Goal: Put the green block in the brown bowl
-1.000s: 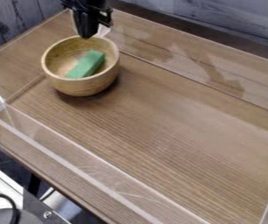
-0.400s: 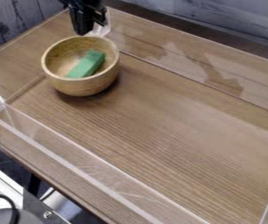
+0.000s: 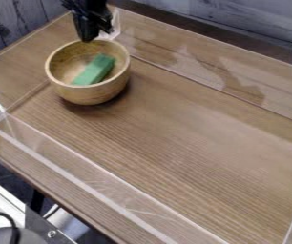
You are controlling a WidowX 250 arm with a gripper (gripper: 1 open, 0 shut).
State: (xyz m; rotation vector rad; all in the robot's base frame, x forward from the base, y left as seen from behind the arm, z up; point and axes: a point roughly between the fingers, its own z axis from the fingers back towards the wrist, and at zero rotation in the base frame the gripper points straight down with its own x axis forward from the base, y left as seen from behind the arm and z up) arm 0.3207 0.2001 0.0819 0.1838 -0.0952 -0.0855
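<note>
The green block (image 3: 97, 68) lies inside the brown bowl (image 3: 73, 90), tilted against its inner wall. The black pincer (image 3: 90, 31) hangs just above the bowl's far rim, jaws pressed together and empty, over the wooden bench (image 3: 187, 124).

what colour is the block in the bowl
Bright green; the block lies inside the bowl, shown in the camera view.

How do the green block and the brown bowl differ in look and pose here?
The green block is bright green, elongated and flat-faced; the brown bowl is light-brown wood, round and thick-walled. The block is shorter than the bowl is wide. The block lies inside the bowl; the bowl sits on the wooden table. Both are plain and unmarked.
</note>
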